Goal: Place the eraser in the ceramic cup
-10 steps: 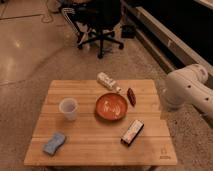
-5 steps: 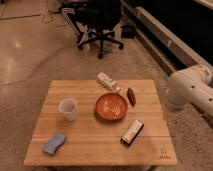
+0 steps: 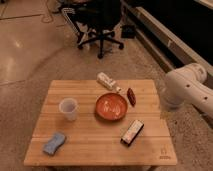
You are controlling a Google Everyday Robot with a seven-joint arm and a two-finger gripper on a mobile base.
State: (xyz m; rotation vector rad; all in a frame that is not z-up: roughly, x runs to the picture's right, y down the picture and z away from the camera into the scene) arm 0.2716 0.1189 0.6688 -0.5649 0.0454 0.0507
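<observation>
My gripper is out of view past my arm, so I cannot tell its state. The eraser lies ungrasped on the table, apart from the ceramic cup; next I must reach it

Speckled floor, black office chair, wooden table
</observation>
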